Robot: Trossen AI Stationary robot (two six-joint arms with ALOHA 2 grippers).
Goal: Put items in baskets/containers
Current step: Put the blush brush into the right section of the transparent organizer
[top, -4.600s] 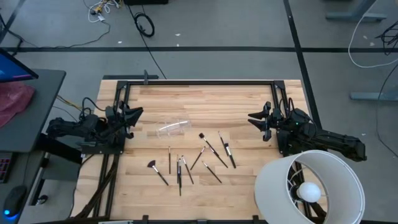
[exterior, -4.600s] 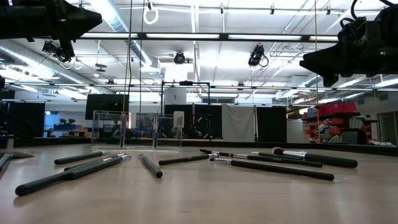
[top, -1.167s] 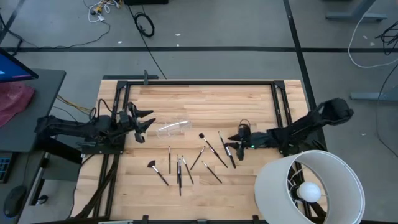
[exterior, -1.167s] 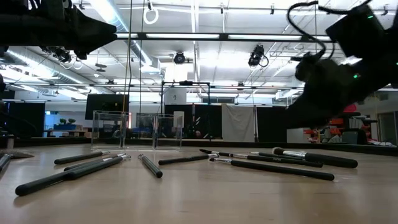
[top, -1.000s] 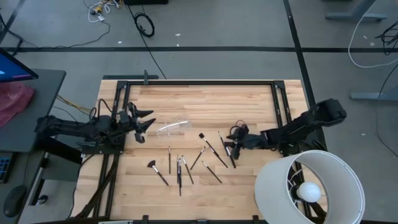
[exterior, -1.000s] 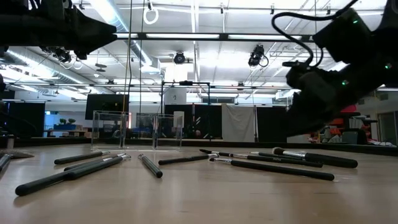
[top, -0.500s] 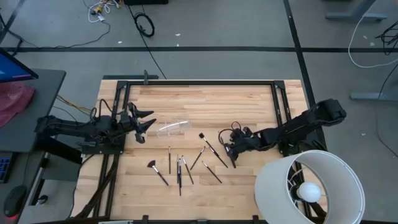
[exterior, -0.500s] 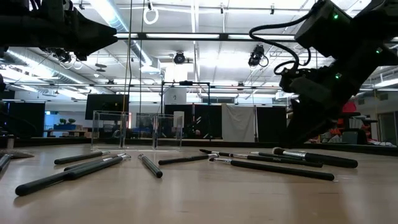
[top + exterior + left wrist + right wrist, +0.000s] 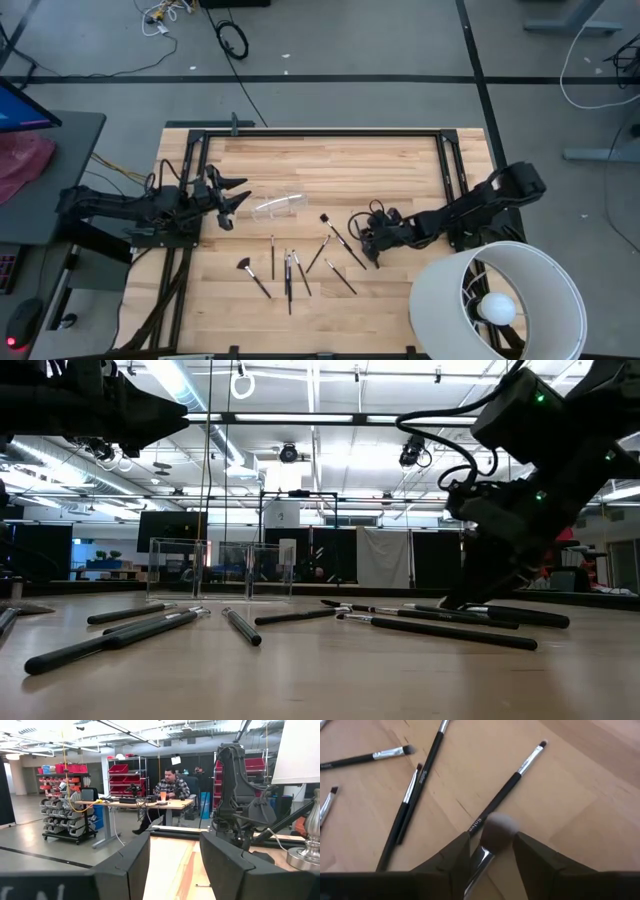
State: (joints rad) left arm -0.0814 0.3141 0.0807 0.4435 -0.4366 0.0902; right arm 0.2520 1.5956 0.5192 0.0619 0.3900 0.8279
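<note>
While the left gripper [image 9: 232, 199] hung above the table's left side with its fingers spread and nothing between them, just beside the clear plastic container [image 9: 278, 206], we saw the right gripper [image 9: 366, 238] lowered onto the wooden table [image 9: 330, 165] among the scattered makeup brushes [image 9: 290, 268]. In the right wrist view, its two dark fingers [image 9: 536, 857] stood parted on either side of a round-headed brush [image 9: 492, 835] with a silver ferrule. We could not tell whether they pressed against it or merely flanked it. A thinner brush [image 9: 507, 785] lay just beside that one, angled across the boards. The other brushes lay loose on the wood toward the table's front, a fan-shaped brush [image 9: 246, 268] among them. The container sat apart from the brushes, toward the left. A large white lamp shade [image 9: 500, 300] stood at the table's right front corner. In the left wrist view, a person [image 9: 167, 787] sat at a desk in the room beyond.
</note>
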